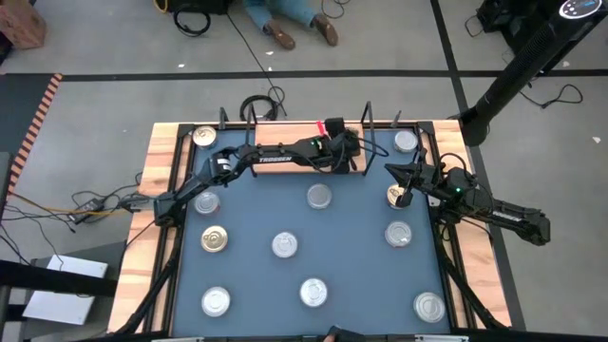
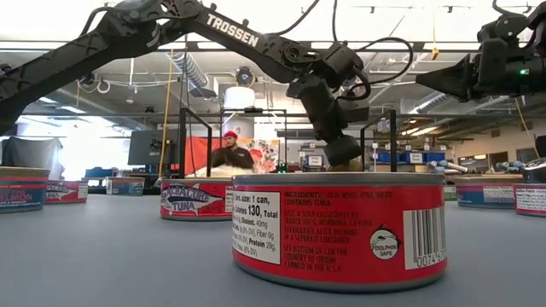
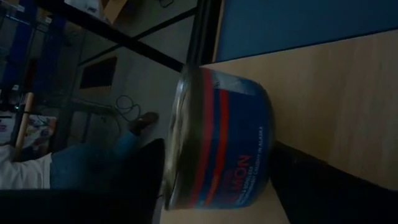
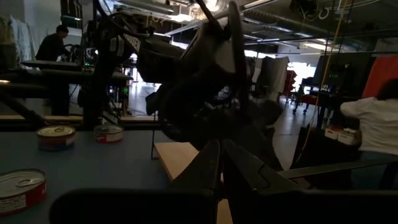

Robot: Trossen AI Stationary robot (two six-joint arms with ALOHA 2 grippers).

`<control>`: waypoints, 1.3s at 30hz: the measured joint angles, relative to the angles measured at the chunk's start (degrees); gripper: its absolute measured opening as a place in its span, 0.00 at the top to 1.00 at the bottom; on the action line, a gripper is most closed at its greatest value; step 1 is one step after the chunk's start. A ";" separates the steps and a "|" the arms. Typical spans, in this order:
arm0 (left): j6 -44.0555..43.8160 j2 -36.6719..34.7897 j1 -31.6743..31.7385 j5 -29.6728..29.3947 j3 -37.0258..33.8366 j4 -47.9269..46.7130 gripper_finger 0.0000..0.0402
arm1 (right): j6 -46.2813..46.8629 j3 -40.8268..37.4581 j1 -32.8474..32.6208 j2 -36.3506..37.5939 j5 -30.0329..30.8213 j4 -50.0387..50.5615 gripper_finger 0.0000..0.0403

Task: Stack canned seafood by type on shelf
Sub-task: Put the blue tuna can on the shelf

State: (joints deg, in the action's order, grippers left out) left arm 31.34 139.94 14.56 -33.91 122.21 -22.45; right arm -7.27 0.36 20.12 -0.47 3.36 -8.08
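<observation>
Only left wrist: can [image 3: 217, 143] between wide left claw [image 3: 214, 186] | right claw [image 4: 219, 163] closed.

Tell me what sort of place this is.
Probably a robotics lab or workshop: exposed ceiling ducts overhead, cables across the grey floor, and a person at benches behind the blue table.

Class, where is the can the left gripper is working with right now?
The can sits on the wooden shelf at the table's back edge, between the left gripper's open fingers.
</observation>
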 joint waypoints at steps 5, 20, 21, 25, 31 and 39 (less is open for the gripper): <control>0.02 0.02 -0.67 -0.33 0.52 -0.71 0.24 | 0.00 0.00 0.02 0.00 0.00 0.00 0.93; -8.06 -0.02 0.51 15.10 8.17 -13.74 0.34 | 0.00 0.00 0.01 0.00 0.00 0.00 0.93; -8.59 -0.02 0.55 15.64 8.17 -14.61 0.36 | 0.00 0.00 0.02 0.00 0.00 0.00 0.93; -8.91 -0.02 0.41 16.08 8.19 -15.22 0.49 | 0.00 0.00 0.01 0.02 0.00 0.01 0.93; -8.95 -0.02 0.34 17.64 8.24 -15.68 0.71 | 0.00 0.00 0.02 0.00 0.00 0.00 0.93; -9.10 -0.04 0.42 21.01 8.24 -16.21 0.95 | 0.00 0.00 0.01 0.00 0.00 0.00 0.93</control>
State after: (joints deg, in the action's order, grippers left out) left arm 22.24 139.90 14.98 -12.90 130.45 -38.66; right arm -7.27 0.36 20.13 -0.47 3.36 -8.08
